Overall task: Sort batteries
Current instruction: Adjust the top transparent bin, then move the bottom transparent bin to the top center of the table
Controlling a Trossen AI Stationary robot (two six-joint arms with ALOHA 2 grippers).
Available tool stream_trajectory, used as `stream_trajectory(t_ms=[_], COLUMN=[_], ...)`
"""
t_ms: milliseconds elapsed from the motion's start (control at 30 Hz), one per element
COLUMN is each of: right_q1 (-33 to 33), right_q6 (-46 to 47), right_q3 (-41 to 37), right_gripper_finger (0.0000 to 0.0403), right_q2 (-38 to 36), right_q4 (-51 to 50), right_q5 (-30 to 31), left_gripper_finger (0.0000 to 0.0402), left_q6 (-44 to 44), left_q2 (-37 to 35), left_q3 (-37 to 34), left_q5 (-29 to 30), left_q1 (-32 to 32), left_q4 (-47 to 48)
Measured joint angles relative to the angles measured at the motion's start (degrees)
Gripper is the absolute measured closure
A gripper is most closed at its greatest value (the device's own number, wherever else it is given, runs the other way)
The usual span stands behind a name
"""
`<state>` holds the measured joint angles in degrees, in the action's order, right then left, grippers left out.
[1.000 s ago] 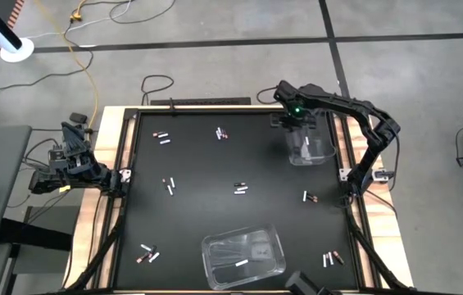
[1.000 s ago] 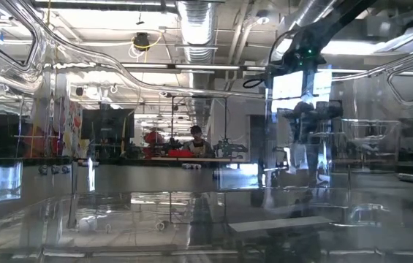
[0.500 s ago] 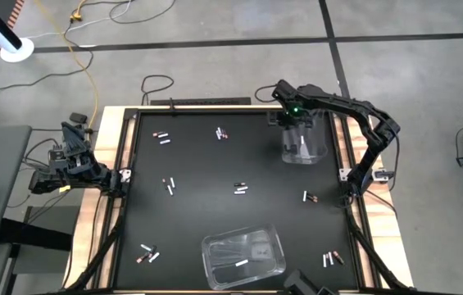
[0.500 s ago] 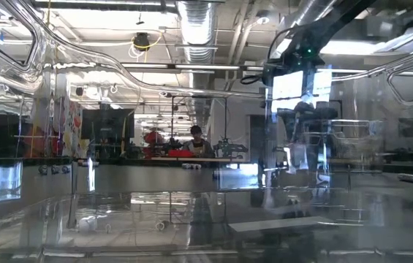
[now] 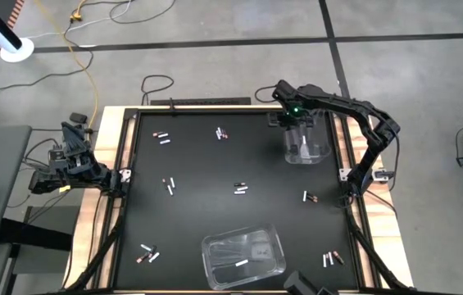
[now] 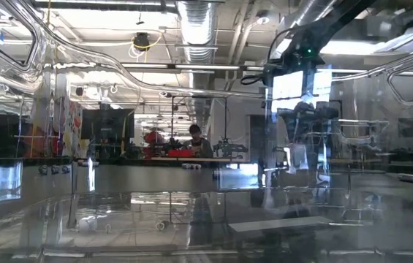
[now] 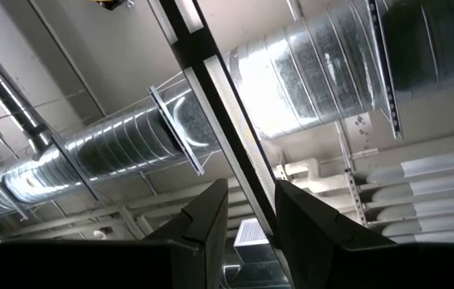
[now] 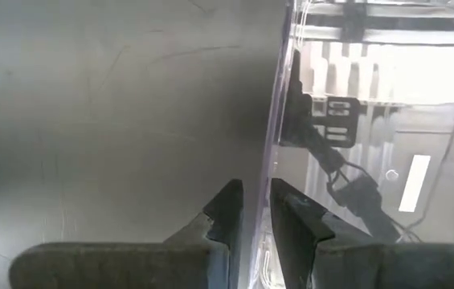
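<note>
Two clear bins are seen on the black desk [image 5: 198, 164]. One bin [image 5: 307, 146] at the far right corner is gripped by its wall between the narrowly set fingers of the right hand [image 8: 252, 210]; the clear wall [image 8: 279, 120] passes up between the two dark fingers [image 8: 225, 210] in the right wrist view. A flat white strip [image 5: 303, 145] is seen inside this bin. The other bin [image 5: 243, 256] lies at the near edge, right of centre, with a flat white strip [image 5: 240, 263] in it.

Loose batteries are scattered in small groups: at the far left [image 5: 161, 137], the far middle [image 5: 221, 133], left of centre [image 5: 169, 185], the centre [image 5: 241, 189], the right side [image 5: 308, 197], the near left corner [image 5: 147, 252] and the near right corner [image 5: 332, 259]. Each group mixes white and reddish-dark pieces.

The left hand [image 7: 248, 210] is parked off the desk's left edge, pointed up at ceiling ducts [image 7: 307, 72]; its fingers are set narrowly apart, with nothing between them.
</note>
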<state>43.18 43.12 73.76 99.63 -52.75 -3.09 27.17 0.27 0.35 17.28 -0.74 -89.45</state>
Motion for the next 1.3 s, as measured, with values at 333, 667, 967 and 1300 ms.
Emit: stream_trajectory(t_ms=[333, 667, 967, 1300], right_q1=[0.1, 0.9, -2.8, -9.7], right_q6=[-1.6, -4.9, -16.3, -29.1], right_q3=[0.0, 0.0, 0.0, 0.0], right_gripper_finger=[0.0319, 0.0319, 0.0319, 0.0319], right_q2=[-3.6, -14.4, -20.9, -21.7], right_q4=[-0.8, -1.2, -1.2, -2.0], right_q5=[0.0, 0.0, 0.0, 0.0], left_gripper_finger=[0.0300, 0.0300, 0.0300, 0.0300], left_q6=[0.0, 0.0, 0.0, 0.0], left_q2=[0.0, 0.0, 0.0, 0.0], left_q3=[0.0, 0.0, 0.0, 0.0], left_q5=[0.0, 0.0, 0.0, 0.0], left_q1=[0.0, 0.0, 0.0, 0.0], left_q4=[0.0, 0.0, 0.0, 0.0])
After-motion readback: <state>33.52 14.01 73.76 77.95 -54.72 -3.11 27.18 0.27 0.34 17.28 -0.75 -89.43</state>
